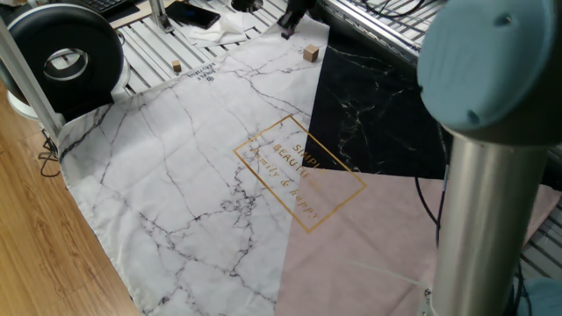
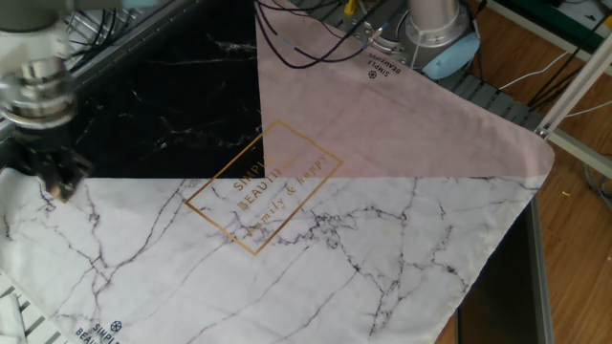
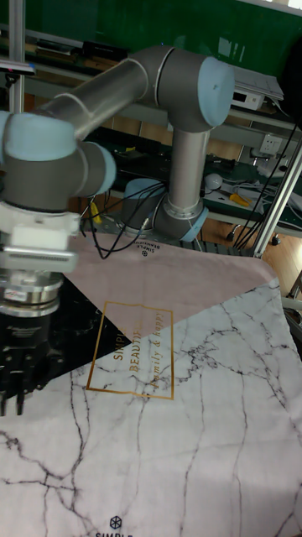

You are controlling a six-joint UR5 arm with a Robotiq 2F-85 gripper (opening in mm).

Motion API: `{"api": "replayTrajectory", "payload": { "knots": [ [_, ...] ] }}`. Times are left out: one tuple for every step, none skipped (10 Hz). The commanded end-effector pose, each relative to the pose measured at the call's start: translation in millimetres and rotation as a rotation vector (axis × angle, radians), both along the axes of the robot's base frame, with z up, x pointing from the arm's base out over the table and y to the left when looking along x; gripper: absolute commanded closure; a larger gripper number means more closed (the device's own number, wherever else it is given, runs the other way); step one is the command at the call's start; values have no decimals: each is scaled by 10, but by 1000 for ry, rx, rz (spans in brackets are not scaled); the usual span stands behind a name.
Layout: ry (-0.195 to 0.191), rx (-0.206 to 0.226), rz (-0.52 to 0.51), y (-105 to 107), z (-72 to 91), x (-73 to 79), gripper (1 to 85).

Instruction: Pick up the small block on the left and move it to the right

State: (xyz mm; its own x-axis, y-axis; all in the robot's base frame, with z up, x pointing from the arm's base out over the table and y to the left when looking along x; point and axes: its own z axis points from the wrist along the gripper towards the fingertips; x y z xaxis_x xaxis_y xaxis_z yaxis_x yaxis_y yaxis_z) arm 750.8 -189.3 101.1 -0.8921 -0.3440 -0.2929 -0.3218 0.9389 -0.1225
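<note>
— What covers the worktop [image 1: 149, 39]?
— A cloth [image 2: 382, 239] in three patches: white marble, black marble, plain pink, with a gold-framed print [image 1: 300, 172] in the middle.
— Anything lying on the cloth?
— A small wooden block [image 1: 310, 53], right beside the hand [image 1: 288, 19], near the seam where white meets black. In the other fixed view the hand [image 2: 53, 177] sits over it.
— And off the cloth?
— A second little block [image 1: 176, 66] on the bare slats, well away from the hand.

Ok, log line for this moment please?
phase: approach | gripper: above small block, grip state unclear | block: on marble cloth, not lifted
</note>
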Motion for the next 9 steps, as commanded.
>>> {"api": "replayTrajectory", "payload": {
  "knots": [
    [-15,-39,15,-735,-32,-44,163],
    [-30,-23,-4,-807,-50,-42,7],
    [-60,-29,-22,-882,-146,23,7],
    [-78,-51,-39,-899,-238,78,7],
    [-93,-41,-53,-783,-328,158,7],
    [-91,8,-51,-641,-321,184,7],
    [-100,29,-49,-596,-277,203,13],
    [-105,31,-54,-601,-258,213,63],
    [-105,28,-50,-575,-321,236,63]
  ]
}}
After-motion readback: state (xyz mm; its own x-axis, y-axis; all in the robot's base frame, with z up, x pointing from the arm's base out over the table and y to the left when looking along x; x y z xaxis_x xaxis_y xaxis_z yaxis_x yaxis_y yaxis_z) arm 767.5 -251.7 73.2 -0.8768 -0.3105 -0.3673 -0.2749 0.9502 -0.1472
